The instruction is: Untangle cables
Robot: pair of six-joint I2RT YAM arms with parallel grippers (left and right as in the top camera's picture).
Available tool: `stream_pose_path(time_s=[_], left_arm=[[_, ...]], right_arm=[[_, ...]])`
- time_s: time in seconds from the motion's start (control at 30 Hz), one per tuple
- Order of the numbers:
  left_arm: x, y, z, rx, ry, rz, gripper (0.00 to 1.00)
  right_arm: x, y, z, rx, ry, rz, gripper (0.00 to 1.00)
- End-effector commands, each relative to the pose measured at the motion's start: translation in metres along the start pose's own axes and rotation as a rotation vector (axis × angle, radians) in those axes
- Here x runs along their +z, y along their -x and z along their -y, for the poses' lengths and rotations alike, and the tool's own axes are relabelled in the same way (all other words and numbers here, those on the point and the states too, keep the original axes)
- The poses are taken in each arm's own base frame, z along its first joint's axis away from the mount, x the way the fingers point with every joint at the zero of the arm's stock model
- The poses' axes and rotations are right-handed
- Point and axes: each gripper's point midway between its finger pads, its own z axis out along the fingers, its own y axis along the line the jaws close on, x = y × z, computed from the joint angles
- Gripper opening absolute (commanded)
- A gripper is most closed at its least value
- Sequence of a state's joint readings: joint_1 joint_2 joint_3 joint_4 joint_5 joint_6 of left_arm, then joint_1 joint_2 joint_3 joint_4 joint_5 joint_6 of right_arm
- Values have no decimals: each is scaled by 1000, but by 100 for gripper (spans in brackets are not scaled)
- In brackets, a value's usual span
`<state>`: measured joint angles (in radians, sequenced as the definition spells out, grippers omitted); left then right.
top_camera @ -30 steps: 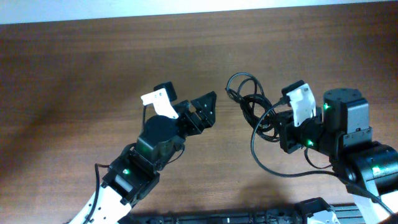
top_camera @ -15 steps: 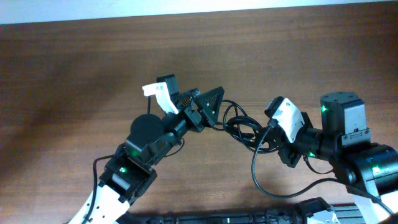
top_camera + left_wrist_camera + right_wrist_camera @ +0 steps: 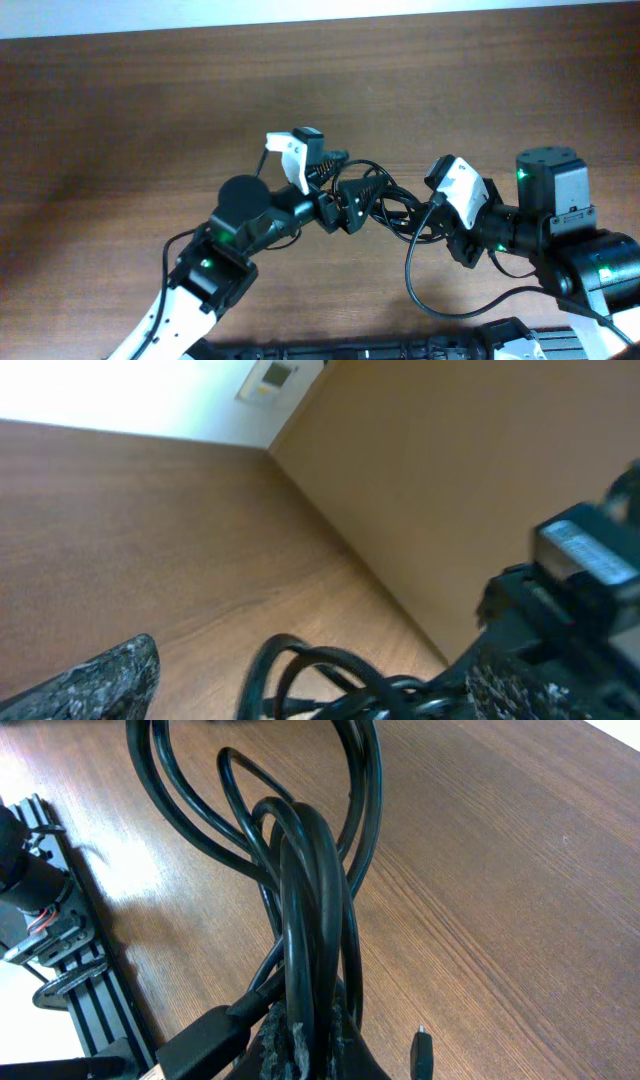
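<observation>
The cables are thin black cords bunched into loops at the middle of the wooden table. My left gripper is open, and its fingers stand on either side of the bundle's left loops. In the left wrist view the cables lie between the two speckled fingertips. My right gripper is shut on the right end of the bundle. Several strands of the cables run up from the right gripper in the right wrist view. A small plug end hangs beside it.
The right wrist camera's own cable loops from the right gripper back along the right arm. A black metal rail runs along the table's near edge, and the rail also shows in the right wrist view. A wooden wall panel stands beyond the table.
The left gripper has swung right and forward until its open fingers straddle the bundle. Earlier the right gripper pulled the cables left; over the last half second it stayed still.
</observation>
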<state>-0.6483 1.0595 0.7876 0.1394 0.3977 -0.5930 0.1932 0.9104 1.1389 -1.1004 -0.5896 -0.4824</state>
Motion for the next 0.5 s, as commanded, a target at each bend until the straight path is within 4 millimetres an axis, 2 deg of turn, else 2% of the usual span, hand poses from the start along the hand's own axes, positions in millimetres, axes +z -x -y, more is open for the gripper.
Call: stream_pose_path(time_s=[0.0, 0.07, 0.13, 0.17, 0.27, 0.37, 0.4, 0.47], left_arm=[[5, -5, -2, 17, -10, -34, 99], [6, -11, -7, 20, 6, -59, 98], [5, -18, -11, 12, 25, -84, 90], [5, -20, -13, 8, 31, -92, 84], [5, -20, -13, 6, 35, -93, 52], [5, -18, -15, 9, 44, -82, 30], [5, -16, -17, 10, 56, -72, 20], [5, -12, -20, 14, 74, -52, 8]], right_arm=[[-6, 10, -4, -29, 12, 40, 4], [-6, 11, -4, -31, 9, 42, 4], [-6, 12, -3, -34, 5, 46, 4], [-6, 12, -3, -35, 4, 47, 4], [-6, 12, -3, -34, 5, 46, 4], [-6, 12, -3, -34, 5, 46, 4], [-6, 11, -3, -32, 6, 44, 4], [-6, 10, -3, -26, 8, 40, 4]])
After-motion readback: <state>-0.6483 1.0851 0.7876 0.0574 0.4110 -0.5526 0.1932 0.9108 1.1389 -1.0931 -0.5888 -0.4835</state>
